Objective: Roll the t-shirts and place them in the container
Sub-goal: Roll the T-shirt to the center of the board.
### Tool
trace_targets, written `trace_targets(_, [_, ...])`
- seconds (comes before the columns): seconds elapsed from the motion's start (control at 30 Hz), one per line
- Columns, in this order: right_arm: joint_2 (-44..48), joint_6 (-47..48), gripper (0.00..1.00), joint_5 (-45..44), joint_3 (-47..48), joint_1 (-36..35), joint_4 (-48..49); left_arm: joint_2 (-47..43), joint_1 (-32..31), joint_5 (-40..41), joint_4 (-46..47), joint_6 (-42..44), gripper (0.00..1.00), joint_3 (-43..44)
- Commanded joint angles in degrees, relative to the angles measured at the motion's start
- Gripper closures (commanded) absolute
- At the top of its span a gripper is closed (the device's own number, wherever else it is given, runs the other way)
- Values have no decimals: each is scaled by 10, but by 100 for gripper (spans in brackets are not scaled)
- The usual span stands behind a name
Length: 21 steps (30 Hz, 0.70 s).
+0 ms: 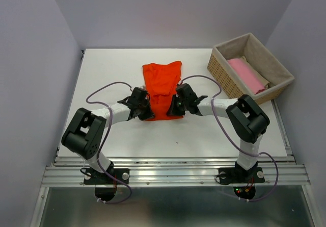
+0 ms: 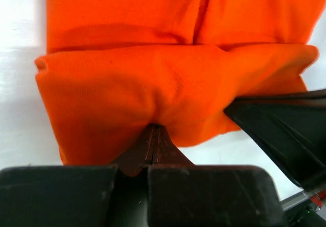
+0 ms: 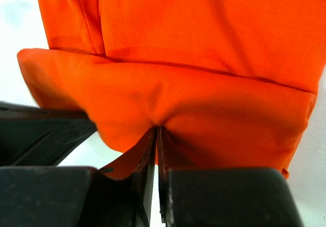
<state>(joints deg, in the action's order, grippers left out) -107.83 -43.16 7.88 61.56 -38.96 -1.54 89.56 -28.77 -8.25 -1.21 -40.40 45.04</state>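
Observation:
A bright orange-red t-shirt (image 1: 162, 81) lies folded into a narrow strip in the middle of the white table (image 1: 102, 69). Its near end is turned over into a thick fold (image 2: 153, 84) (image 3: 178, 99). My left gripper (image 1: 147, 114) (image 2: 154, 127) is shut on the left part of that fold, and the cloth puckers into its tips. My right gripper (image 1: 173, 109) (image 3: 157, 130) pinches the right part of the fold, its jaws a hair apart. Each wrist view shows the other gripper's dark finger beside the fold. A pale pink t-shirt (image 1: 247, 74) lies in the basket.
A wicker basket (image 1: 224, 76) with a cloth liner stands at the back right of the table. Grey walls close in the back and both sides. Both arms' purple cables loop over the table beside the shirt.

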Motion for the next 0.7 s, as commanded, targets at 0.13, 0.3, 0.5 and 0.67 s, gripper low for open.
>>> trace_targets(0.13, [52,7,89,-54,-50,1,-15,-6,0,34,-3,18,100,-11])
trace_targets(0.3, [150,4,86,-67,-78,27,-29,-113,3,76,-56,15,100,-7])
trace_targets(0.5, [215,-4,59,-36,-139,75,-10,-193,53,103,-89,2,81,-35])
trace_targets(0.67, [210,-39,37,27,-172,86,41,-192,87,42,-56,-15,47,-92])
